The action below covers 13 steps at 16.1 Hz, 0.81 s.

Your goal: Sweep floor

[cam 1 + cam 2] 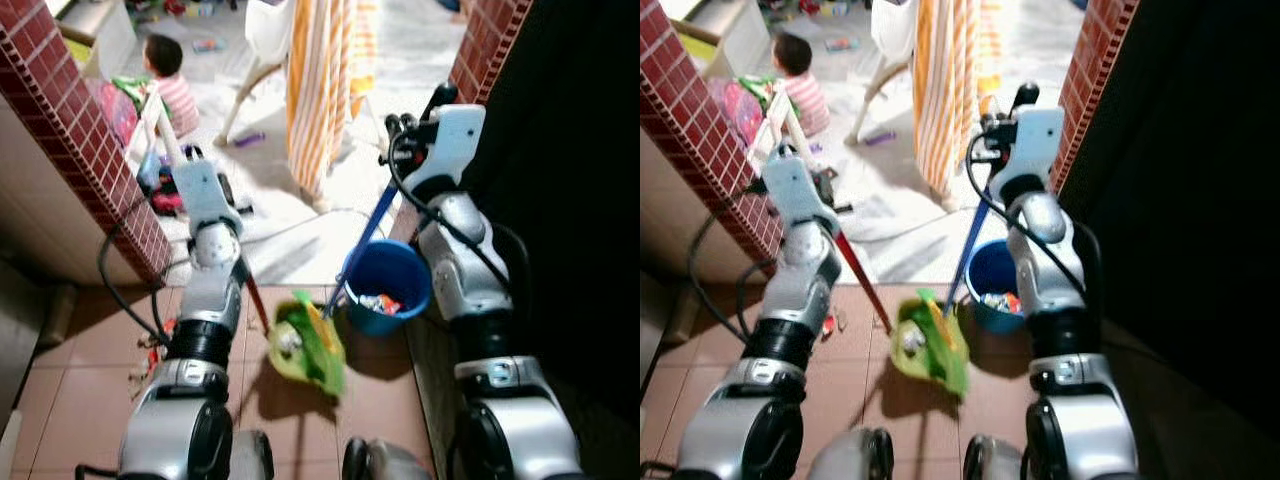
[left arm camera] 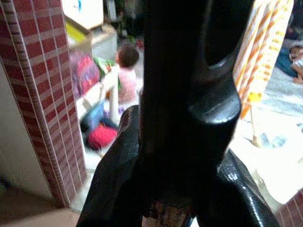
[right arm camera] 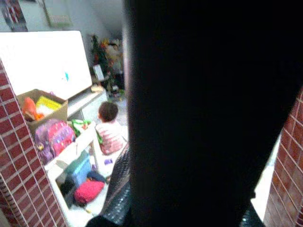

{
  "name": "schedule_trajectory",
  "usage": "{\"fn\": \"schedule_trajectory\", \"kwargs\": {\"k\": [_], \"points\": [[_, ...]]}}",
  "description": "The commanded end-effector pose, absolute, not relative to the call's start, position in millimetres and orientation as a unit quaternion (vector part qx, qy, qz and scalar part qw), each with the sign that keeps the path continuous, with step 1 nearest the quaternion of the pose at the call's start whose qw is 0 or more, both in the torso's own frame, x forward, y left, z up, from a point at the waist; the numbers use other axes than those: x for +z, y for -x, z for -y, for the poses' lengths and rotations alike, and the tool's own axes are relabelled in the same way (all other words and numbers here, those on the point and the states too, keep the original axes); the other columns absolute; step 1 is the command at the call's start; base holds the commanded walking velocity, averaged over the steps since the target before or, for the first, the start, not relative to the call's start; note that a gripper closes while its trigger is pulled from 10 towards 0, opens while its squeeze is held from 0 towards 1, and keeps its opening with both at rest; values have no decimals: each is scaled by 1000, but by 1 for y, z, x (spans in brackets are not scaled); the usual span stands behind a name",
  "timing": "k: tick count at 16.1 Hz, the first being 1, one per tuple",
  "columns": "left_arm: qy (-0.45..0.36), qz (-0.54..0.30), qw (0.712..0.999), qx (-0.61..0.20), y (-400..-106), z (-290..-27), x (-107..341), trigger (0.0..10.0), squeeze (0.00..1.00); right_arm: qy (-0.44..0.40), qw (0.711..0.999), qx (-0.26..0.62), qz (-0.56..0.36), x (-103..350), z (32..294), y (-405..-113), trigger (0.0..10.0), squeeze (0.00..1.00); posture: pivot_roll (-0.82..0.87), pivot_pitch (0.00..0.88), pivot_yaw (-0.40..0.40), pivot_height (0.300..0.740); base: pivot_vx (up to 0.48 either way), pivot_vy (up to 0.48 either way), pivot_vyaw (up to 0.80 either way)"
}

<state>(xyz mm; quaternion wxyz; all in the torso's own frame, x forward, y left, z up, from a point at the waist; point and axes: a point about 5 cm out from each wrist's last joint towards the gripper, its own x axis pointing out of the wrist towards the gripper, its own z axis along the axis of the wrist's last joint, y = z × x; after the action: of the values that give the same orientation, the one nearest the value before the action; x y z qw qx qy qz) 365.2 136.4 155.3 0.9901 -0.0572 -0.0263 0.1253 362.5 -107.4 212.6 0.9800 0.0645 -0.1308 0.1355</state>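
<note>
Head views: left gripper holds red dustpan handle; finger state cannot be told, hidden behind wrist. Right gripper clamped on blue handle running down to green dustpan. Green dustpan rests on tile floor, just beside bucket. Wrist views add seated child, pink backpack. Brick pillars flank opening; open floor betw. them.

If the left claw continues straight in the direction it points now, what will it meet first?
Probably the white chair beside the brick pillar, with the seated person just beyond. The left claw points that way; depth is unclear.
</note>
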Motion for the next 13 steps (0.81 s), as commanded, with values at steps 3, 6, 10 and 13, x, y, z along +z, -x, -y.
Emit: {"fn": "schedule_trajectory", "kwargs": {"k": [3,6,10,13], "points": [[49,134,976,164,-358,-155,208,10000,0,-84,968,170,166,228,93,-363,10000,0,-68,0,-9,740,0,0,0],[68,177,966,177,-358,-164,237,10000,0,-98,959,171,205,251,93,-368,10000,0,-59,0,-19,740,0,0,0],[93,198,955,200,-363,-178,256,10000,0,-157,952,157,209,271,99,-381,10000,0,-68,0,-27,740,0,0,0],[107,212,946,219,-367,-190,267,10000,0,-135,948,147,247,290,104,-385,10000,0,-69,0,-30,740,0,0,0]]}}
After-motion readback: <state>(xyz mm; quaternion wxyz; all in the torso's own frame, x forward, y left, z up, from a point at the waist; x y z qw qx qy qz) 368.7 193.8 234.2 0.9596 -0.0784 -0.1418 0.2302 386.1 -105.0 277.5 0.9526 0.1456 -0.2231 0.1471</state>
